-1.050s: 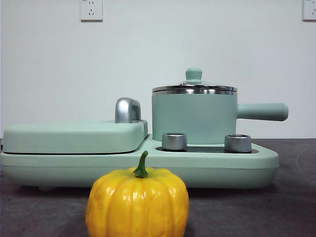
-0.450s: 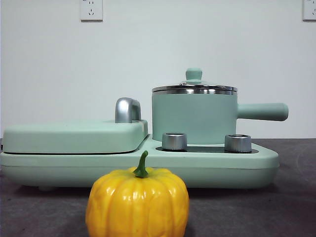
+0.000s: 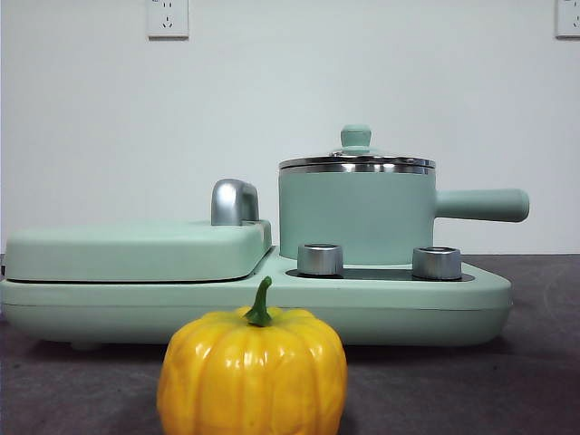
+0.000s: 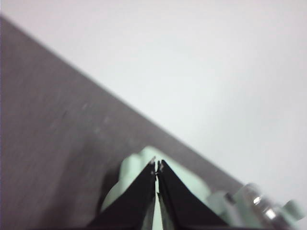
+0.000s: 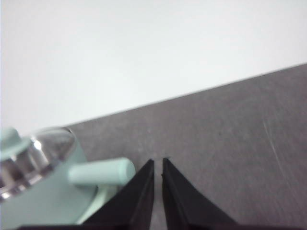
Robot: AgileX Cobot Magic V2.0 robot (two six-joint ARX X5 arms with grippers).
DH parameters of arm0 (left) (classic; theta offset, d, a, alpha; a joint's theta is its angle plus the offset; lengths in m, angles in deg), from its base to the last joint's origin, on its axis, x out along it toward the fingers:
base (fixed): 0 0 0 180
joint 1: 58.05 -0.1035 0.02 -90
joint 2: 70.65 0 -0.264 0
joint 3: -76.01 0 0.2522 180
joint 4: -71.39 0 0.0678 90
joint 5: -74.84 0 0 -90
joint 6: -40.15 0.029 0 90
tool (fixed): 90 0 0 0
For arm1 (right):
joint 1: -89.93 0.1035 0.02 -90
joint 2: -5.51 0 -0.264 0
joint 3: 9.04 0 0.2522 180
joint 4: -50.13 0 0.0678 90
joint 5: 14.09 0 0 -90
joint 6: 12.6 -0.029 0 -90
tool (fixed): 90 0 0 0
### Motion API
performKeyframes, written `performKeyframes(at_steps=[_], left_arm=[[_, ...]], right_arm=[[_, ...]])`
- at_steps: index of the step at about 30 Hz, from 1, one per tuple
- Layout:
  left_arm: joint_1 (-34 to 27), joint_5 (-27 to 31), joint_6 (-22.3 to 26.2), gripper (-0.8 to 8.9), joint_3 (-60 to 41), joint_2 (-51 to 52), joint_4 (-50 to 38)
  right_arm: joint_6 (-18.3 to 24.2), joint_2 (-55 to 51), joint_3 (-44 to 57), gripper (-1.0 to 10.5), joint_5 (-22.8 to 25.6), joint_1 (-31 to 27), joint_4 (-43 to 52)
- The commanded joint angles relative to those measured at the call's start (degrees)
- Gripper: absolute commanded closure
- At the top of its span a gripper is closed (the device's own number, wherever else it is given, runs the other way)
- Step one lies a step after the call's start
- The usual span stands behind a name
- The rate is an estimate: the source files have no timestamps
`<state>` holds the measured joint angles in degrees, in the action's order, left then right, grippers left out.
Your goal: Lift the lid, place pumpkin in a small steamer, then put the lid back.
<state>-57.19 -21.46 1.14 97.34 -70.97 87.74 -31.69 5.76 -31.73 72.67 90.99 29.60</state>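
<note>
While neither arm shows in the front view, the pumpkin sits close to the camera on the dark grey table, glossy yellow-orange with a short green stem, in front of a mint-green cooker base. On the right half of that base stands the small steamer, its long straight handle pointing right. The lid rests flat on the pot's steel rim, with its small green knob on top. Two steel dials stand just in front of the pot. The flat griddle cover lies closed on the left half, with a steel handle at its right end.

From the left wrist view, the left gripper hangs above the table with its black jaws nearly touching, holding nothing. Blurred mint-green shapes beyond its tips are probably a corner of the cooker.

From the right wrist view, the right gripper also holds nothing, its jaws a thin slit apart. Its tips are well short of the end of the steamer's handle, not touching it; the lid's rim shows blurred.
</note>
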Motion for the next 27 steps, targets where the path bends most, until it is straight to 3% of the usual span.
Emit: performKeyframes(at_steps=[1,12,27], left_arm=[[-0.1,-0.1,1.0,8.04,2.8,0.0,-0.4],[-0.1,-0.1,10.8,8.04,14.6,-2.4,6.9],[-0.1,-0.1,21.1,8.04,30.6,-19.4,17.2]], right_arm=[[-1.4,0.0,-3.1,9.2,-0.2,-0.1,0.4],[-0.2,0.8,-13.7,9.2,-0.1,-0.1,-3.8],[13.2,14.0,-26.6,9.2,-0.4,-0.1,-14.8]])
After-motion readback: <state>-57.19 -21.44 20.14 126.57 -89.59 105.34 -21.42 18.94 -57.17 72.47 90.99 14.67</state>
